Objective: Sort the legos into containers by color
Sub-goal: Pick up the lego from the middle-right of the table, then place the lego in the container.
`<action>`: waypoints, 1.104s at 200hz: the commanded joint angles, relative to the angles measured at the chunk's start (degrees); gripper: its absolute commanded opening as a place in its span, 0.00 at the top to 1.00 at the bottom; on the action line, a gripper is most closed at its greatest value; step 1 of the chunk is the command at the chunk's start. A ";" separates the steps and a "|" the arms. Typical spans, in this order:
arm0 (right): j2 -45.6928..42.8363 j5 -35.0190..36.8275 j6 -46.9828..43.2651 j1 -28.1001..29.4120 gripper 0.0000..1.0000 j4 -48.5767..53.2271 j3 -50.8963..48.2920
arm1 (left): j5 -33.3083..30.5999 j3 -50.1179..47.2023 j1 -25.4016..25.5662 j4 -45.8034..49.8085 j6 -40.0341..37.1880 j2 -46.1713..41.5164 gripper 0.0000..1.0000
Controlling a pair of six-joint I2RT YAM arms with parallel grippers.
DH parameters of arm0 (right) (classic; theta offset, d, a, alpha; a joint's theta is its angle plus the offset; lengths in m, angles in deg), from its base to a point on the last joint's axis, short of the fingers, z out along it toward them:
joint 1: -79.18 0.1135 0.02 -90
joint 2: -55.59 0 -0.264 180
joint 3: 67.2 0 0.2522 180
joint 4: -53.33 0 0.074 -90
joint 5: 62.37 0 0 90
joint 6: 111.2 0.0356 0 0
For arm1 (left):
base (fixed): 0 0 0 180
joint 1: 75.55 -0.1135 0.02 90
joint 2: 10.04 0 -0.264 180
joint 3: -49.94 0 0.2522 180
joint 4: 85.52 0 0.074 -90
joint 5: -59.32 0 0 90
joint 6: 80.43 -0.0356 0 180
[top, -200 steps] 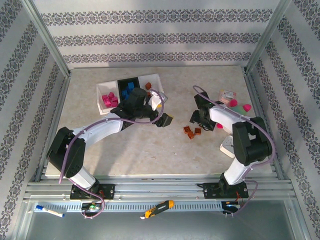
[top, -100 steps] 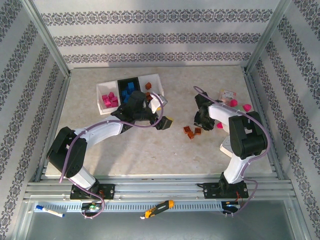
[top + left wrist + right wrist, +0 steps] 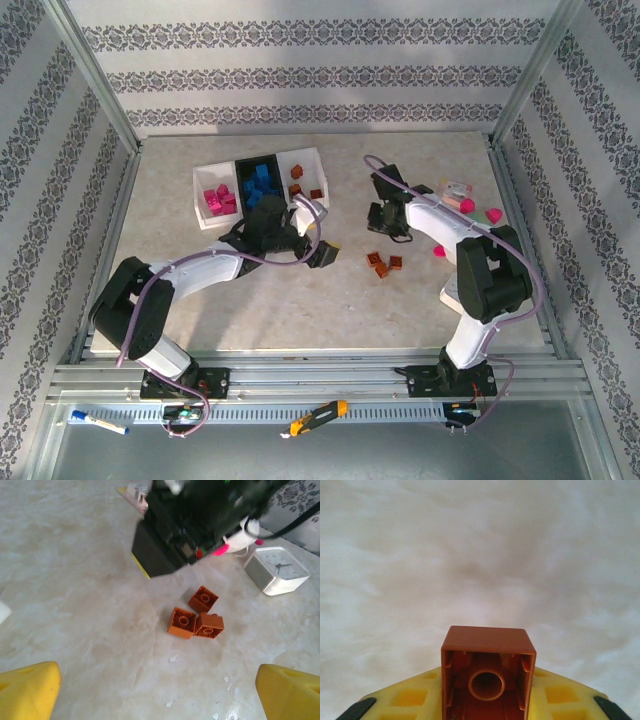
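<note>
Three containers stand in a row at the back left: a white tray (image 3: 204, 184) with magenta legos (image 3: 217, 197), a black tray (image 3: 244, 166) with blue legos (image 3: 260, 180), and a white tray (image 3: 318, 160) with brown-orange legos (image 3: 303, 186). Three more brown-orange legos (image 3: 384, 264) (image 3: 196, 617) lie loose at mid-table. My left gripper (image 3: 322, 252) (image 3: 160, 695) hangs open just left of them, its yellow fingertips (image 3: 27, 690) wide apart. Behind those three, my right gripper (image 3: 384, 215) (image 3: 487, 700) is shut on one brown-orange lego (image 3: 487, 672), hollow underside facing the camera.
A pink-and-teal plush toy (image 3: 480, 212) and a small pink-white packet (image 3: 455, 188) lie at the right. A white square clock-like box (image 3: 277, 570) (image 3: 455, 293) sits by the right arm. Patterned walls close in the table on three sides.
My right gripper has shut on a brown-orange lego and carried it back and left, away from the loose pile. The left gripper stayed open and drifted slightly nearer.
</note>
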 commanded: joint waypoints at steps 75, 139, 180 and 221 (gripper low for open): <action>24.04 -2.66 -9.57 7.48 0.69 -3.54 38.77 | -10.05 -11.47 -0.26 -4.81 5.02 -13.75 0.01; 39.75 -4.54 -11.32 7.69 0.70 0.02 61.49 | -13.09 -13.97 -0.34 -4.27 4.56 -16.91 0.01; 40.97 -5.63 -11.92 7.46 0.48 0.71 65.13 | -13.37 -13.52 -0.34 -4.52 3.86 -16.91 0.01; 33.96 -5.19 -12.71 7.02 0.29 -0.22 58.26 | -12.97 -14.08 -0.34 -5.96 3.71 -16.59 0.01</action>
